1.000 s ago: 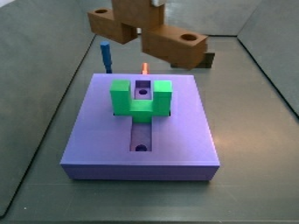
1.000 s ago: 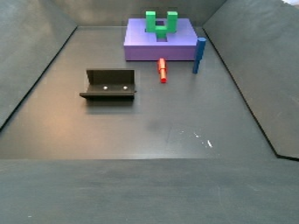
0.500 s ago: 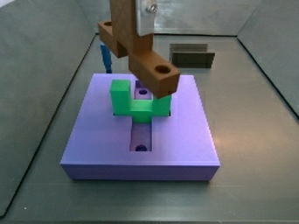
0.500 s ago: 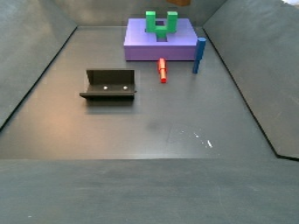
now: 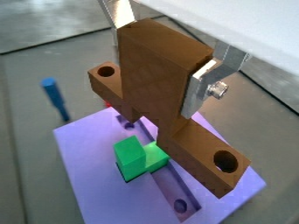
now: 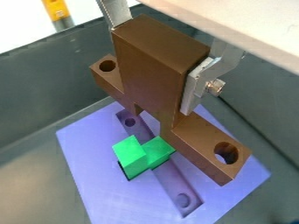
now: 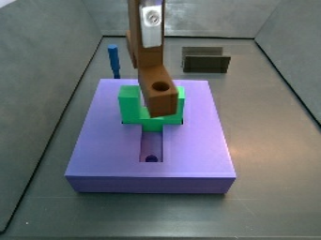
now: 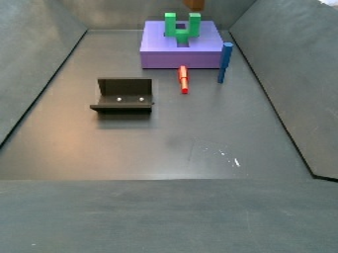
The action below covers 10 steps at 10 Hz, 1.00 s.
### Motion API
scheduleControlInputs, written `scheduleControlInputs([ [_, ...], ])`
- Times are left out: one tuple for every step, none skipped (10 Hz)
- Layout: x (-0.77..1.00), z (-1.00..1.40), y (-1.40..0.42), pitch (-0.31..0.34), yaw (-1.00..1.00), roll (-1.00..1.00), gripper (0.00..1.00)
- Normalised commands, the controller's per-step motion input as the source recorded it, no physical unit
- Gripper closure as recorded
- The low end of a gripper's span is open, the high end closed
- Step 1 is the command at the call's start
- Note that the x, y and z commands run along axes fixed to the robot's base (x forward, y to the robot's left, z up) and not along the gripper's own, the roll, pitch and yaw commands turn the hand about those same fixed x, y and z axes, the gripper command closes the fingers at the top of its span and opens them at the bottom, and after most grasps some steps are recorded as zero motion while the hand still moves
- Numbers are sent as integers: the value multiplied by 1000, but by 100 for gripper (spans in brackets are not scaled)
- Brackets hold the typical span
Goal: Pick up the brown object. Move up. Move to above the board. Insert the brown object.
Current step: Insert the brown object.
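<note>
Fingers (image 5: pixel 163 57) clamping brown object (image 7: pixel 156 82) above board (image 7: pixel 201 141), over green block (image 7: pixel 130 105).

Both wrist views look down steeply, close to the gripper (image 5: pixel 163 79) – side views face oppositely, sharing the board (image 7: pixel 113 150), toward 12 o'clock in only one.

You see the gripper (image 6: pixel 158 52) clamping the brown object (image 6: pixel 163 105) between its silver fingers (image 6: pixel 205 77), above the purple board (image 6: pixel 100 162). Under the piece are the green block (image 6: pixel 142 156) and the groove (image 6: pixel 177 185) with its holes.
</note>
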Motion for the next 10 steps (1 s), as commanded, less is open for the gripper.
scheduleControlInputs([
  [0, -306, 0, 0, -1000, 0, 100],
  [0, -283, 0, 0, -1000, 14, 100],
  [0, -234, 0, 0, -1000, 0, 100],
  [0, -71, -9, 0, -671, 0, 100],
  [0, -189, 0, -3, 0, -31, 100],
  [51, -243, 0, -34, 426, -1, 100],
  [123, -257, 0, -69, 634, -50, 100],
  [134, -234, -14, -24, 483, -54, 100],
  [166, -229, 0, 0, 211, -54, 100],
  [163, -217, 0, 0, 31, 4, 100],
])
